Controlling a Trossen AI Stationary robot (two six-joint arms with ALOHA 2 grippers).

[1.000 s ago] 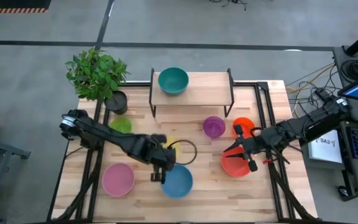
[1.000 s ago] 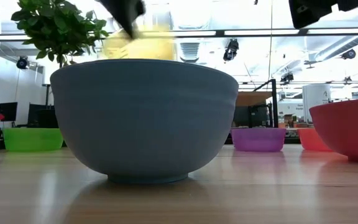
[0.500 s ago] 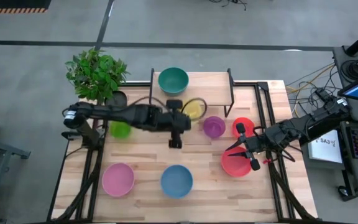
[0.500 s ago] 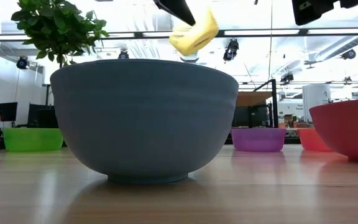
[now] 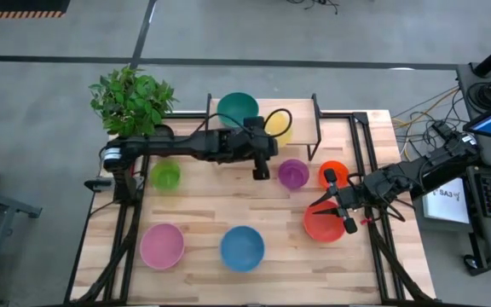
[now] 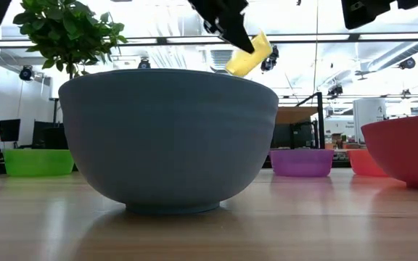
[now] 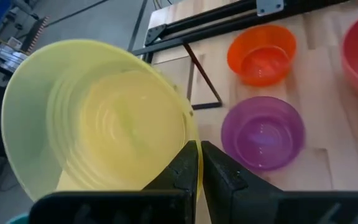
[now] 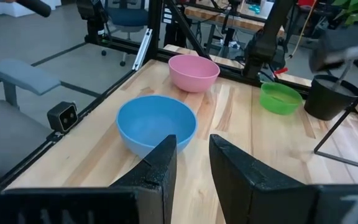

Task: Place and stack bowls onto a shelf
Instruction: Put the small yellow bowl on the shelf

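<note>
My left gripper (image 5: 267, 141) is shut on the small yellow bowl (image 5: 279, 125) and holds it in the air over the right half of the shelf (image 5: 301, 115). The teal bowl (image 5: 238, 110) stands on the shelf's left half. My right gripper (image 5: 329, 207) is open above the far rim of the red bowl (image 5: 320, 227), which rests on the table near its right edge. In the low view the yellow bowl (image 6: 251, 54) hangs tilted below the left gripper (image 6: 231, 29), behind the blue bowl (image 6: 169, 138). My left gripper pinches the yellow bowl's rim (image 7: 191, 134) between its two fingers, one finger inside the bowl and one outside. The fingers come slanting from the table's left. The bowl is lifted clear and tilted, its hollow turned toward the wrist camera.
On the table stand the purple bowl (image 5: 294, 173), orange bowl (image 5: 335, 173), lime green bowl (image 5: 165, 176), pink bowl (image 5: 161, 246) and blue bowl (image 5: 242, 247). A potted plant (image 5: 131, 102) stands at the far left corner beside the shelf.
My left gripper has carried the yellow bowl from just above the blue bowl toward the table's far edge and to the right, up over the shelf. The bowl has stayed in its hold, tilted. The right arm has kept still.
</note>
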